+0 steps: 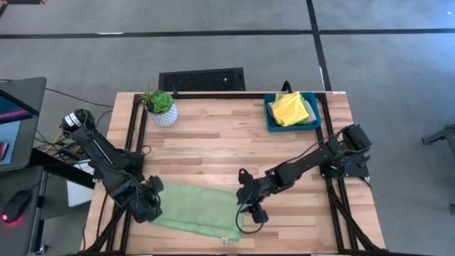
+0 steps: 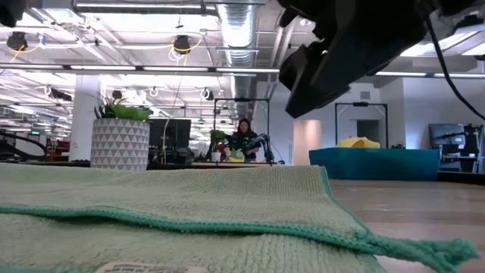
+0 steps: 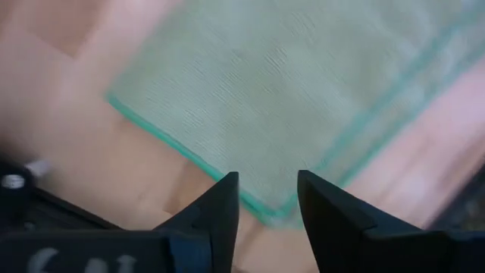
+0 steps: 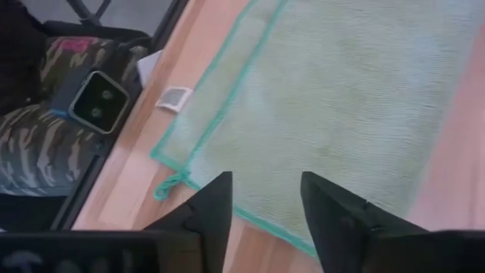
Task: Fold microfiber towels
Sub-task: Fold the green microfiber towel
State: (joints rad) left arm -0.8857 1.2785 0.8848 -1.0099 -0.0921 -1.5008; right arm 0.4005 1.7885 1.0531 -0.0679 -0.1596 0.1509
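Note:
The larger pale green microfiber towel point(image 1: 195, 211) lies flat on the wooden table near its front edge. In the low view the pale green towel point(image 2: 174, 205) shows one layer lying over another. My left gripper point(image 1: 151, 206) stands open over the towel's left end, pointing down, with a towel corner point(image 3: 276, 208) lying below its fingers. My right gripper point(image 1: 252, 210) stands open over the towel's right end, above its teal hem point(image 4: 261, 220). A yellow towel point(image 1: 290, 108) lies in the teal tray point(image 1: 270, 114) at the far right.
A potted plant point(image 1: 162, 110) in a white patterned pot stands at the far left of the table. A small white label point(image 4: 174, 97) lies on the table by the towel's near right corner. Bare wood lies between the towel and the far edge.

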